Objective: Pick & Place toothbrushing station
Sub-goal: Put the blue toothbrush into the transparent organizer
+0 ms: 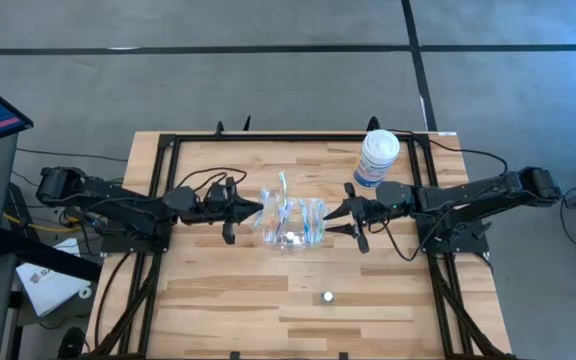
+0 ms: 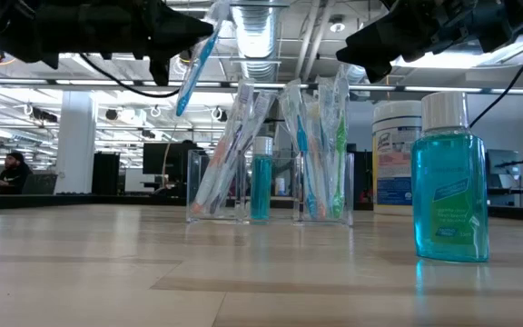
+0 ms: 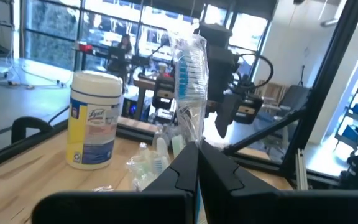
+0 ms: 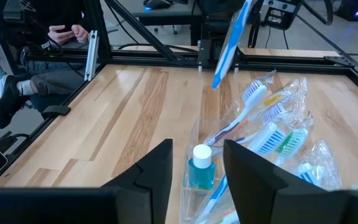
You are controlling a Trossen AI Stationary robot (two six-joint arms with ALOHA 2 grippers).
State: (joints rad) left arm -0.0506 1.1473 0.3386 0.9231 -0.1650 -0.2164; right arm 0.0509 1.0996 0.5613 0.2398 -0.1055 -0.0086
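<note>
Clear holder: a see-through plastic organiser (image 2: 269,186) stands upright near the middle of the desk (image 1: 218,300), somewhat toward the far edge, between the two arms.
Brushes in holder: wrapped toothbrushes (image 4: 263,127) with white, blue and green on them lean in its compartments, heads up and fanned outward.
Small bottle in holder: a little clear bottle of blue liquid with a white cap (image 4: 201,167) stands in one compartment, among the brushes.
Left claw: the left claw (image 1: 256,210) hovers just beside the holder's left side, above the desk, its fingers pressed together on the handle of one wrapped toothbrush (image 3: 190,74).
Held brush: in the low view this toothbrush (image 2: 198,59) hangs clear of the holder, tilted, up above the other brushes; in the left wrist view its bristled head points away from the fingers.
Right claw: the right claw (image 1: 334,218) hovers just beside the holder's right side, its fingers (image 4: 148,171) spread apart with nothing between them; the holder sits just ahead of them.
Mouthwash bottle: a bottle of blue-green liquid with a white cap (image 2: 450,177) stands alone near the desk's front edge, well apart from the holder.
Wipes tub: a large white tub with a blue label (image 1: 376,158) stands near the far right corner, close behind the right arm.
Room beyond: a seated person (image 4: 45,56) shows past the desk's edge in the right wrist view.
</note>
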